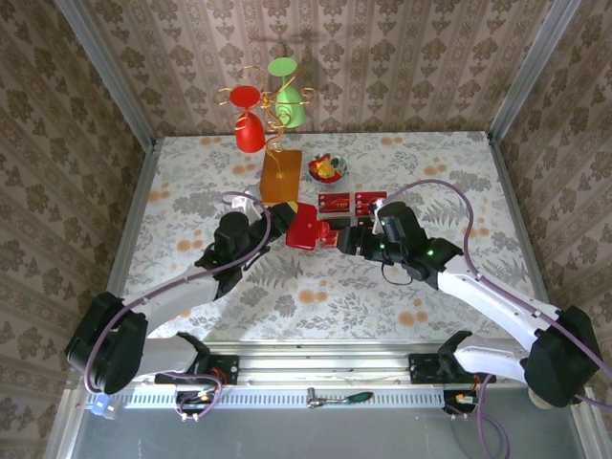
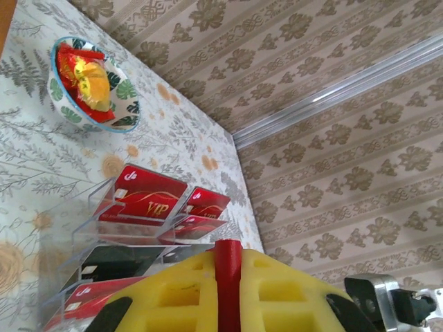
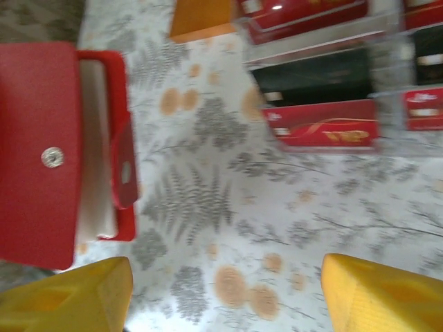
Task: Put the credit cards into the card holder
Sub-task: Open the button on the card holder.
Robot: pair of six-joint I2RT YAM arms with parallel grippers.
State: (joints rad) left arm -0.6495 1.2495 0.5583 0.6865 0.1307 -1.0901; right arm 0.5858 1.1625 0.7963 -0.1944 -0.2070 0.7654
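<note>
The card holder (image 1: 306,228), a glossy red folding wallet, is lifted at the table's middle, with my left gripper (image 1: 285,226) shut on its edge. In the left wrist view the yellow fingers (image 2: 173,297) pinch the holder's red edge (image 2: 228,277). The right wrist view shows the holder (image 3: 41,152) partly open, its pale inside facing right. My right gripper (image 1: 346,237) stands open just right of it, with nothing between its yellow fingertips (image 3: 381,297). Red credit cards (image 1: 335,202) with gold VIP lettering lie in a clear plastic tray (image 2: 76,228); one (image 3: 322,128) lies ahead of the right gripper.
A wire stand with a red and a green cup rises from an orange block (image 1: 280,177) behind the holder. A small patterned bowl (image 1: 327,170) of wrapped sweets stands beside it. Wallpapered walls close in the table on three sides.
</note>
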